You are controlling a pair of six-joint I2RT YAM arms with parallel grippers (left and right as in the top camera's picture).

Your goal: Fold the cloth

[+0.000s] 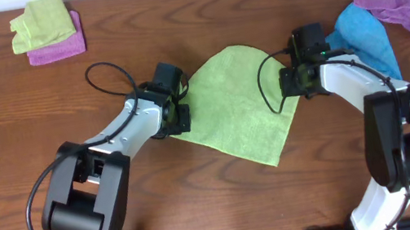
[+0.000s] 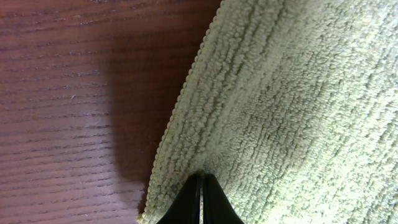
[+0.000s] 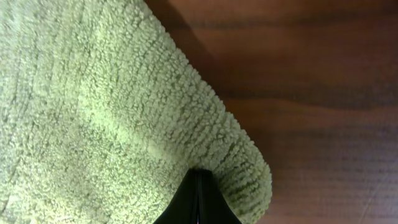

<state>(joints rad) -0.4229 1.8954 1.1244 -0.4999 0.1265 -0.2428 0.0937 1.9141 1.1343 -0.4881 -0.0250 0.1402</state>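
Note:
The cloth point(image 1: 236, 102) is a lime-green towel lying flat in the middle of the wooden table, turned like a diamond with one corner pointing toward the front. My left gripper point(image 1: 182, 110) sits at its left corner, and in the left wrist view the black fingers point(image 2: 201, 177) are shut, pinching the towel point(image 2: 286, 93) just inside its hem. My right gripper point(image 1: 296, 81) is at the right corner. In the right wrist view it point(image 3: 198, 174) is shut on the edge of the towel point(image 3: 93, 106), which bulges around the tips.
A small folded lime-green cloth point(image 1: 42, 21) lies on a purple one point(image 1: 58, 46) at the far left. A bright blue cloth point(image 1: 366, 36) and another purple cloth point(image 1: 403, 8) lie at the far right, close behind my right arm.

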